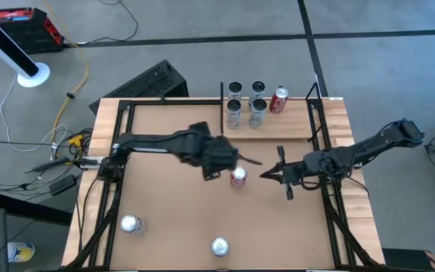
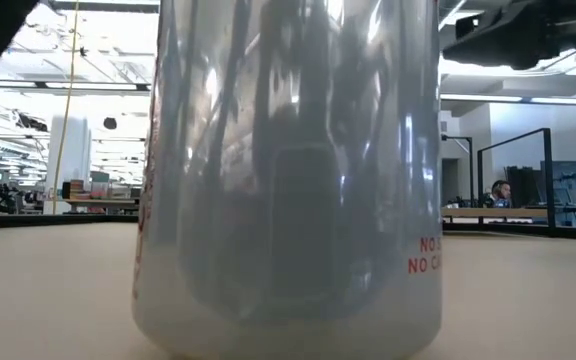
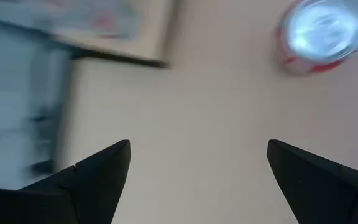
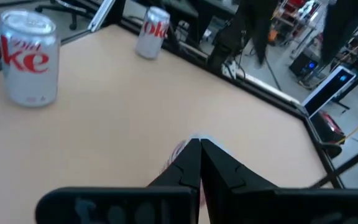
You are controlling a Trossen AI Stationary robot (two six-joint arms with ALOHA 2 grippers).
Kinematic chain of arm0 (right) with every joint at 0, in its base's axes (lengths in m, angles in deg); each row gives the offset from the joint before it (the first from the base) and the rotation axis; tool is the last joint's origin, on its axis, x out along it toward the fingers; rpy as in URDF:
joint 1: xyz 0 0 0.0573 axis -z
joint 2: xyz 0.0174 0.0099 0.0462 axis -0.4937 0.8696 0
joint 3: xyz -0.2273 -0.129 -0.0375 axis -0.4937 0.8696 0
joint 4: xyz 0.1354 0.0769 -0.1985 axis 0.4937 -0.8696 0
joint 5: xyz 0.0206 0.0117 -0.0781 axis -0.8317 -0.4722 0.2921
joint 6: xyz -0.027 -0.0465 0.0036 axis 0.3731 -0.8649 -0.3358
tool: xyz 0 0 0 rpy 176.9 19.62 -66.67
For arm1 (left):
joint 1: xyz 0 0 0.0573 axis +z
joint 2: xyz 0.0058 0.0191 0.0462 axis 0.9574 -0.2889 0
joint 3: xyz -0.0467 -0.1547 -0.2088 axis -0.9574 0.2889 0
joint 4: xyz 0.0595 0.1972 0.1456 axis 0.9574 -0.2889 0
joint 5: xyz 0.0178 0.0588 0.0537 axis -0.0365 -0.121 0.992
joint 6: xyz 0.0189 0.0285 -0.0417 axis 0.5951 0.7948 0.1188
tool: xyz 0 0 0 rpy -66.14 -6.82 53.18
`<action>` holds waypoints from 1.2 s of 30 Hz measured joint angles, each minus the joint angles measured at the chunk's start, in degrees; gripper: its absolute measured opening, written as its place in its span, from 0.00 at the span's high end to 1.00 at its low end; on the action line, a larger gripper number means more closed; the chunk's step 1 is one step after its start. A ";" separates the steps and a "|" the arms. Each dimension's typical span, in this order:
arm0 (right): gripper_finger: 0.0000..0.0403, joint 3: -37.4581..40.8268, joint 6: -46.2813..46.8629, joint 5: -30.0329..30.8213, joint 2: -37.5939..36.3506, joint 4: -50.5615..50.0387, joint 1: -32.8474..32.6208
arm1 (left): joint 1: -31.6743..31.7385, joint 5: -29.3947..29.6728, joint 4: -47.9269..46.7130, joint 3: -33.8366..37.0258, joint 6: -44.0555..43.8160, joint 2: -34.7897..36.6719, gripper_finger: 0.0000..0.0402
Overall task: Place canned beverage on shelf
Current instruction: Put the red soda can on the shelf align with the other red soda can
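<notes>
A red-and-silver canned beverage (image 1: 238,178) stands upright on its base on the brown tabletop, near the middle. My left gripper (image 1: 239,165) hovers open just beyond it. In the left wrist view the can (image 3: 319,34) lies off to one side of the open fingers (image 3: 197,149), not between them. My right gripper (image 1: 263,175) is shut and points at the can from the table's right, with a small gap to it. The shelf (image 1: 293,127), a pale plank with a black rail (image 1: 222,106), lies at the far right and carries several cans.
Two more cans stand near the table's front edge (image 1: 131,224) (image 1: 219,246); the second fills the low view (image 2: 288,180). Both show in the right wrist view (image 4: 30,59) (image 4: 151,31). Black frame bars (image 1: 331,189) run along the table's sides.
</notes>
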 joint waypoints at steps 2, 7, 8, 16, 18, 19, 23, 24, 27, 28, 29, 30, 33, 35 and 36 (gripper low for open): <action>0.92 0.00 0.15 -0.01 2.01 3.21 -0.04 | -2.19 6.51 -2.32 0.09 -1.16 2.74 0.09; 0.92 0.00 0.49 -0.04 6.36 6.28 -0.47 | -8.84 13.45 -0.95 9.82 -3.84 13.48 0.09; 0.92 0.00 0.51 -0.04 7.01 7.34 -0.44 | -10.37 15.41 -0.70 13.53 -5.33 16.18 0.09; 0.92 -1.95 16.99 0.00 9.16 12.73 -0.29 | -17.67 20.07 29.56 60.47 -12.33 43.69 0.09; 0.92 -3.17 21.56 0.00 9.80 12.73 0.06 | -17.75 16.97 46.38 74.26 -8.92 50.16 0.09; 0.92 -3.92 22.53 0.00 10.29 12.61 0.24 | -17.20 15.21 55.71 80.63 -6.53 52.94 0.09; 0.88 -8.10 23.47 0.04 13.28 8.86 0.47 | -13.35 3.59 92.76 100.73 3.82 59.79 0.09; 0.87 -9.44 23.47 0.04 14.49 7.65 0.50 | -12.16 0.74 99.86 104.35 5.35 60.57 0.09; 0.82 -14.64 23.32 0.03 18.51 2.00 0.85 | -8.20 -4.85 112.80 111.34 6.98 62.36 0.09; 0.80 -16.67 23.19 0.04 19.76 -0.46 0.88 | -6.98 -5.77 114.82 112.80 6.82 62.73 0.09; 0.78 -18.89 23.02 0.10 20.93 -3.82 0.99 | -5.87 -6.44 115.84 113.79 6.01 62.92 0.09; 0.76 -21.00 23.04 0.20 22.17 -7.45 1.25 | -4.75 -7.15 115.70 114.37 5.14 63.02 0.09; 0.69 -27.14 24.28 0.20 26.00 -17.15 2.15 | -2.47 -8.98 114.20 114.49 2.84 62.92 0.09; 0.63 -30.87 25.25 0.17 28.22 -21.95 2.98 | -1.66 -11.16 114.50 114.46 3.05 62.47 0.09; 0.59 -32.36 25.21 0.17 29.18 -24.18 3.29 | -1.49 -12.38 114.48 114.46 3.46 62.32 0.09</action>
